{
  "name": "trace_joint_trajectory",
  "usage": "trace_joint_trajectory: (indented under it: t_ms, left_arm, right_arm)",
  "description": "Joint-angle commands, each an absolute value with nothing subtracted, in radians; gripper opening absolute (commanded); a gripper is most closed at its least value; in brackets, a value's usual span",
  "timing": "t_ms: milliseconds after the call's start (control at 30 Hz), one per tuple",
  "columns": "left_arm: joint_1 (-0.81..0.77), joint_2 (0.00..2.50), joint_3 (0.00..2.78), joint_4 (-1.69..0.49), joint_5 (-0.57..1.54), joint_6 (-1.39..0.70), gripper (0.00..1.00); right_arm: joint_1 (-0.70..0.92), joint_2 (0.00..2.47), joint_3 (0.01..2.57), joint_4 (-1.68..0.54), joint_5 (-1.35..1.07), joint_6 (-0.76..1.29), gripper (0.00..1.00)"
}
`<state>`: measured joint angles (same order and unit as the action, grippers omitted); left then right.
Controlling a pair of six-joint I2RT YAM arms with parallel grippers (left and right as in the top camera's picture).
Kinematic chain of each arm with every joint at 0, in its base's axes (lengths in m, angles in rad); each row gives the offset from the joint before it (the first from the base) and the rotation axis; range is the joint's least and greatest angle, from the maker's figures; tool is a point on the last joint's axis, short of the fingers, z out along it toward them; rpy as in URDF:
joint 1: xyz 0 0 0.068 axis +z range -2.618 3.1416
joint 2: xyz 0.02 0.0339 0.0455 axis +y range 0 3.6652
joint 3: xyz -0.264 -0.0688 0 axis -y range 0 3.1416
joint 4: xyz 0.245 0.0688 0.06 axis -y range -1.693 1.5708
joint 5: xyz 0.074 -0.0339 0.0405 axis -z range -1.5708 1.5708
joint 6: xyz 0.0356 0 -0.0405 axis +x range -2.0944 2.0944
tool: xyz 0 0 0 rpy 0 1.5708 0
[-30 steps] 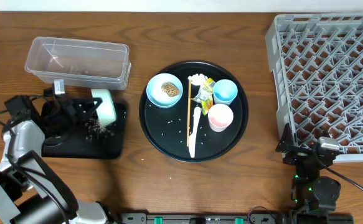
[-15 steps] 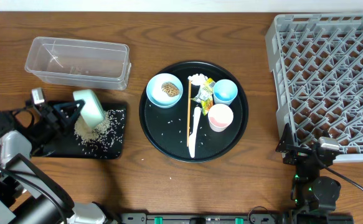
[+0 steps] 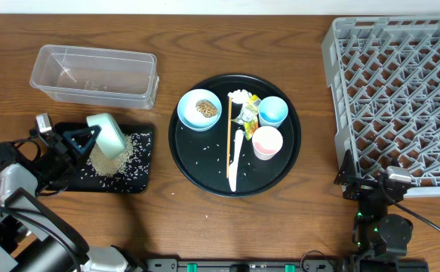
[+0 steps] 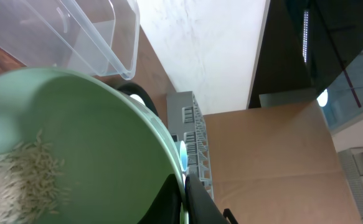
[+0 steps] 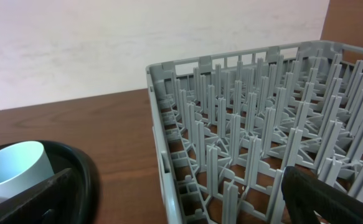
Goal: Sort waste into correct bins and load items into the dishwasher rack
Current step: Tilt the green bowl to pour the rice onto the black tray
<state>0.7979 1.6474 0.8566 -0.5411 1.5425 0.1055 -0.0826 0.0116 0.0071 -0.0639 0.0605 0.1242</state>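
Mint-white bowl (image 3: 108,134) leftward, tight in left claw (image 3: 90,140)

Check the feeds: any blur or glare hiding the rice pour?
Overhead: sharp, evenly lit, slight glints on the clear tub. Left wrist: the mint bowl fills the frame, its rice soft and blurred. Right wrist: rack crisp, foreground dark.

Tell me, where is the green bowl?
Overhead, the green bowl sits far left, tipped over the rectangular black tray, beside the clear tub.
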Motion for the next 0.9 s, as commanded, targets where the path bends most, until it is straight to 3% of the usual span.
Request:
trace_joint_trajectory:
  t_ms: [0,233,333,867]
  left_arm:
    - [0.802,1.648,0.854,-0.541,1.572,0.115,0.06]
    - [0.800,1.648,0.854,-0.543,1.538,0.135,0.06]
    - [0.799,1.648,0.854,-0.543,1.425,0.130,0.06]
    - [0.761,1.648,0.853,-0.552,1.538,0.244,0.06]
  right_arm:
    - [-0.072,0.005,0.006,-0.067,0.071,0.115,0.99]
    - [-0.072,0.005,0.006,-0.067,0.071,0.115,0.99]
    - [-0.072,0.005,0.006,-0.067,0.071,0.115,0.99]
    - [-0.072,0.005,0.006,-0.067,0.071,0.115,0.99]
